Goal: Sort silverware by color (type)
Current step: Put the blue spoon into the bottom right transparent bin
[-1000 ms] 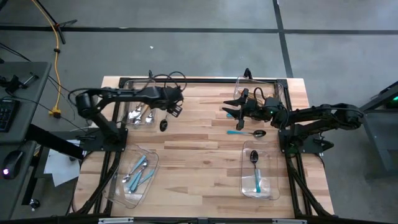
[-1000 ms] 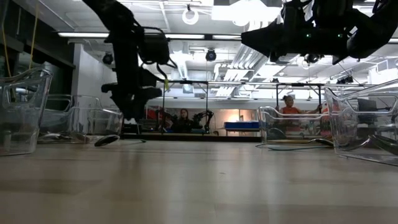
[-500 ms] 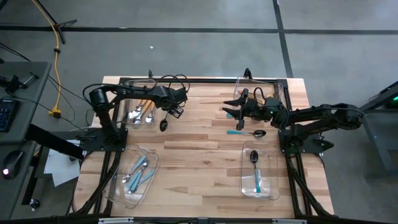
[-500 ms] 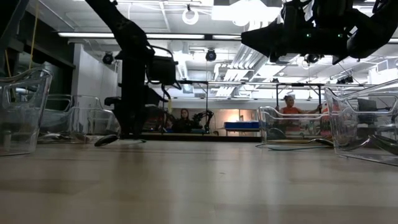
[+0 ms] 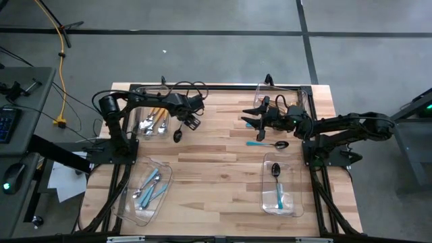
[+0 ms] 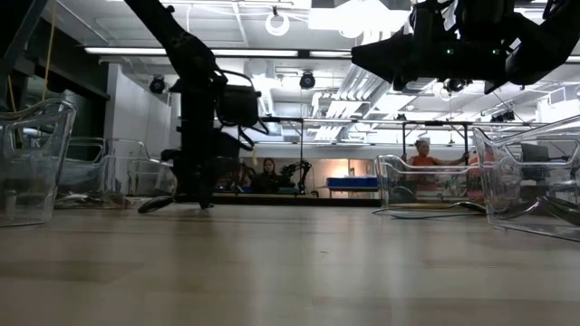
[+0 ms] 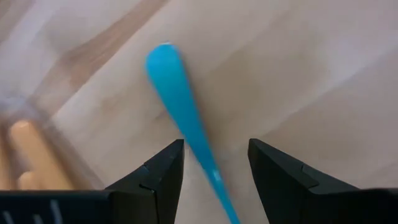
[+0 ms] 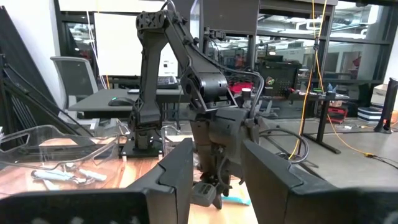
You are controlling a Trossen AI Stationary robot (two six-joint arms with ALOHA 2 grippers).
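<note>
A dark arm (image 6: 195, 100) is reaching down to the wooden table (image 6: 290, 272), its gripper (image 6: 192, 186) sitting just above a dark spoon (image 6: 156, 204). Clear bins (image 6: 32, 158) are standing at both sides (people are sitting in the room behind).

I've got a light wood plank table (image 5: 216, 169) carrying four clear plastic bins: one at the far-left (image 5: 152, 123) with orange-handled pieces, one at the far-right corner (image 5: 282, 101), one at the near-left (image 5: 144, 190) with light-blue-handled pieces, one at the near-right (image 5: 281, 186) with teal-handled black pieces. Directly on the wood I see a teal-handled black spoon (image 5: 177, 133) just beside the far-left bin. A second teal-handled black spoon (image 5: 268, 144) lies toward the right edge between the two right-side bins.
</note>
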